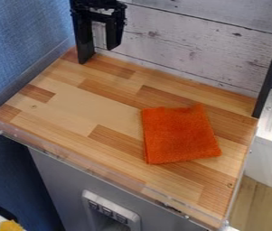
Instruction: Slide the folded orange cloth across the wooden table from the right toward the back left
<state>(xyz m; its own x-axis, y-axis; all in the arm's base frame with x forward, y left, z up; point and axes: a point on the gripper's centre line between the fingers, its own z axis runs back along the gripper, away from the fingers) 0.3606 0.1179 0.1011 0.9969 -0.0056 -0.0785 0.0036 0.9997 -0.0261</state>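
Orange cloth here, right of centre in frame, lying flat on your worktop, seemingly folded so it sits compact and steady; your pincer hangs upper left, fingers apart, gripping nothing, well away from the fabric.

I see the orange cloth lying flat, well apart from the fingers, nearer my camera and to their right in my view. It looks fuzzy, folded into a rough, slightly skewed square.
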